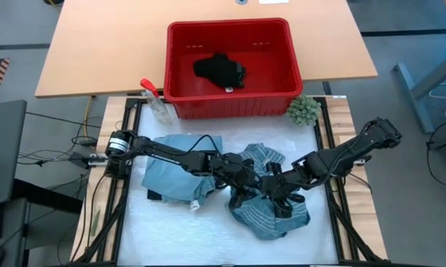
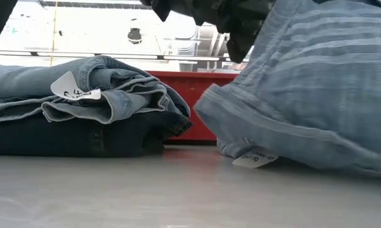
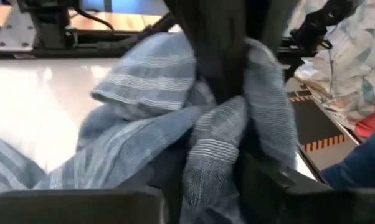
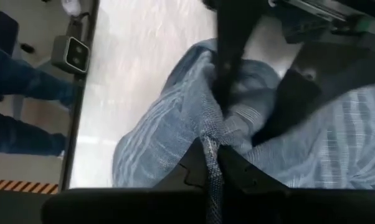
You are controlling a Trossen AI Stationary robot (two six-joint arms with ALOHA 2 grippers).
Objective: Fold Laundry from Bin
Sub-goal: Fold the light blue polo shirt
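Observation:
The blue-white striped shirt (image 1: 273,219) lies bunched on the white mat, right of centre, and fills the right of the low view (image 2: 304,95). Both grippers meet over its middle: my left gripper (image 1: 245,185) reaches in from the left and my right gripper (image 1: 273,187) from the right, the right shut on shirt cloth and the left still closing on it. Folded light blue jeans (image 1: 171,169) rest on a dark navy piece (image 2: 70,136) at the mat's left. The red bin (image 1: 230,104) stands at the far side with a small black piece (image 1: 219,70) lying on its floor. My left gripper has a bunched fold of the striped shirt (image 3: 213,149) between its two fingers (image 3: 265,180), several layers gathered. It comes in slanting down from the table's left. The cloth is raised there, and the shirt's lower part lies on the mat. My right gripper pinches a narrow ridge of gathered shirt cloth (image 4: 210,146) between its two fingers (image 4: 237,171). It comes slanting down from the table's right. The ridge stands up between the fingers, right beside the left gripper's fingers (image 4: 228,62), while the rest of the shirt spreads on the mat.
A clear spray bottle with a red trigger (image 1: 155,100) lies left of the bin, and a green fuzzy ball (image 1: 302,111) sits at the bin's right corner. White tags show on the jeans (image 2: 73,88) and under the shirt (image 2: 254,159). Bare mat runs along the near edge (image 1: 208,237).

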